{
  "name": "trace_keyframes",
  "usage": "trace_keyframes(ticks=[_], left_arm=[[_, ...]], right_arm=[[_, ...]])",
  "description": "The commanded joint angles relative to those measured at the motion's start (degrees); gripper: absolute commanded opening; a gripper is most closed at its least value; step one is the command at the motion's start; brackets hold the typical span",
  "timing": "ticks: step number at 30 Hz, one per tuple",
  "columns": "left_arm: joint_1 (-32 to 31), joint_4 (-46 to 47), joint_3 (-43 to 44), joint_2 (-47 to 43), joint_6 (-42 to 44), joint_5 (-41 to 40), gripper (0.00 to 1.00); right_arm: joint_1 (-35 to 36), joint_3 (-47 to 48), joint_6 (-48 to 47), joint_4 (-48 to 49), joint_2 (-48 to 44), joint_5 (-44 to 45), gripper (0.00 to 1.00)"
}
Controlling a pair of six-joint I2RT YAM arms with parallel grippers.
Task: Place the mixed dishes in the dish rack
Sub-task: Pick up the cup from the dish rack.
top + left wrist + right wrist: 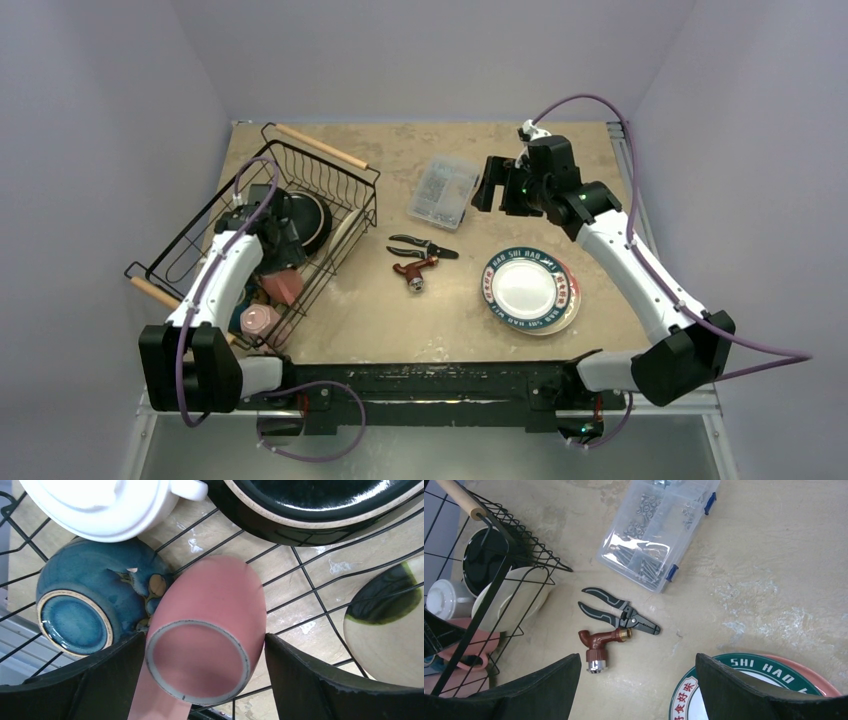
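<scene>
The black wire dish rack [330, 175] stands at the left of the table. My left gripper [205, 640] is down inside it, a finger on each side of a pink mug [215, 605] whose grey foot ring faces the camera. Both fingers [310, 680] lie against the mug, but a firm grip does not show. Around it sit a white cup [100, 505], a blue bowl [85, 600], a black dish [320, 505] and a cream plate [390, 645]. The teal-patterned plate [530, 290] lies on a red-rimmed one at the right. My right gripper [639, 657] hangs open and empty above the table.
A clear compartment box [443, 190] lies mid-table at the back. Black pliers [425, 245] and a red-brown tap fitting [415, 270] lie between the rack and the plates. A second pink mug [260, 320] sits at the rack's near end.
</scene>
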Motion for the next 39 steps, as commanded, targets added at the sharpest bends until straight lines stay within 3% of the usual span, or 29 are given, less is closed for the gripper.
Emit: trace_keyframes(ticks=[1, 7, 9, 14, 18, 25, 27, 32, 35, 39], left_arm=[[0.5, 2.3, -1.0, -1.5, -0.4, 0.2, 0.85], [0.6, 2.4, -0.7, 0.8, 0.7, 1.5, 0.90], [0.8, 2.3, -0.8, 0.4, 1.7, 1.9, 0.77], [0.8, 0.4, 0.6, -1.7, 3.4, 0.2, 0.25], [0.8, -3.0, 4.5, -4.0, 3.5, -2.4, 0.00], [0.8, -8.3, 17.4, -8.3, 2.9, -6.4, 0.00], [0.8, -8.4, 22.8, -9.7, 2.1, -4.3, 0.00], [0.8, 6.1, 25.4, -15.7, -1.2, 15.7, 0.00], [0.8, 19.5, 20.9, -17.2, -11.6, 32.9, 0.00], [-5.0, 33.1, 15.7, -17.2, -21.9, 40.9, 0.00]], right_arm=[[0.2, 2.5, -0.7, 0.9, -0.2, -0.6, 0.85], [0.2, 2.1, -0.6, 1.2, -0.8, -0.5, 0.85], [0.2, 1.8, -0.5, 1.2, -1.1, -0.3, 0.85], [0.2, 1.7, 0.1, 1.2, -1.6, 0.0, 0.85], [0.2, 2.1, 0.0, 0.7, -1.5, 0.5, 0.85], [0.2, 3.3, -1.4, 0.1, -0.6, -0.4, 0.85], [0.3, 3.9, -2.6, 0.3, -0.3, -2.2, 0.85], [0.8, 4.8, -5.9, 3.7, -0.1, -13.7, 0.87], [2.5, 4.7, -6.5, 8.2, -0.3, -21.3, 0.90], [6.0, 3.3, -5.6, 17.9, -1.7, -30.7, 0.96]])
